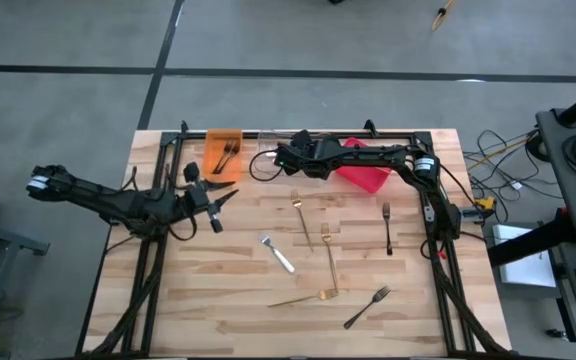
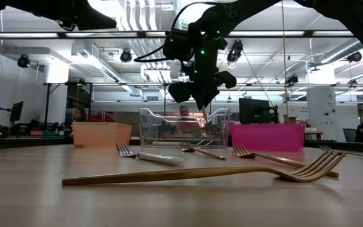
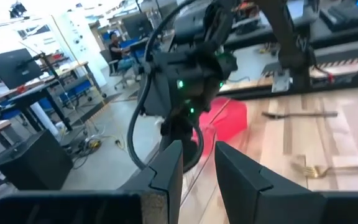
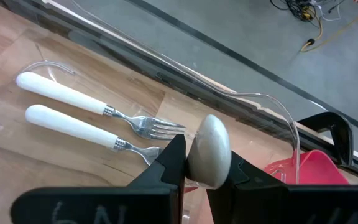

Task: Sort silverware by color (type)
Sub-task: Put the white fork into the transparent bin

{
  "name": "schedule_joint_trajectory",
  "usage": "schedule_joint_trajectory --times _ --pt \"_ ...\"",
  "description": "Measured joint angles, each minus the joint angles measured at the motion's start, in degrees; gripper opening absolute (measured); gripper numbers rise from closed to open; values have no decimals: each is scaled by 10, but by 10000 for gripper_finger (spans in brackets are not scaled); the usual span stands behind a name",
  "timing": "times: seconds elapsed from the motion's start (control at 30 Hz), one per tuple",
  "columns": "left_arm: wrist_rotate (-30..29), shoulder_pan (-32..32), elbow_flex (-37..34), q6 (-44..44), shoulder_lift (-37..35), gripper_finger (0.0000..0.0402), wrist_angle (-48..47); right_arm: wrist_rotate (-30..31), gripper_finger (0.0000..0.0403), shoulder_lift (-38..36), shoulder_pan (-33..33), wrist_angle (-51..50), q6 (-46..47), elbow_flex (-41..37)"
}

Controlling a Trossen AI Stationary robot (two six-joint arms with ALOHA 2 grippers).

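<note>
My right gripper (image 4: 207, 171) hangs over the clear bin (image 2: 156, 129) at the table's far edge, shut on a white-handled utensil (image 4: 209, 149). Two white-handled forks (image 4: 79, 118) lie flat on that bin's floor. My left gripper (image 1: 226, 197) hovers open at the left, level, with nothing between its fingers (image 3: 166, 174). On the table lie three gold forks (image 1: 328, 255), a white-handled fork (image 1: 278, 253) and two black forks (image 1: 387, 228). Black forks (image 1: 228, 155) rest in the orange bin (image 1: 212, 143). My right gripper pinches the white handle between its two fingers, close to the handle's rounded free end (image 4: 210, 134), which sticks up past the fingers. The fingers slant down from above. The utensil's lower part (image 2: 203, 112) hangs below them, inside the clear bin.
The red bin (image 1: 366, 178) stands right of the clear bin, under my right arm. A black frame rail (image 1: 298, 133) runs along the far edge. People and desks show in the room beyond the table.
</note>
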Motion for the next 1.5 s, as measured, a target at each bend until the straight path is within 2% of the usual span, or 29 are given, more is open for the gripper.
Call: schedule_joint_trajectory --times 1.23,1.33,1.5 --pt "-4 0 0 9 0 77 -14 1 29 0 0 21 -7 0" --pt "-4 0 0 9 0 77 -14 1 40 0 0 31 -16 0" --pt "-4 0 0 9 0 77 -14 1 82 0 0 35 -16 0"
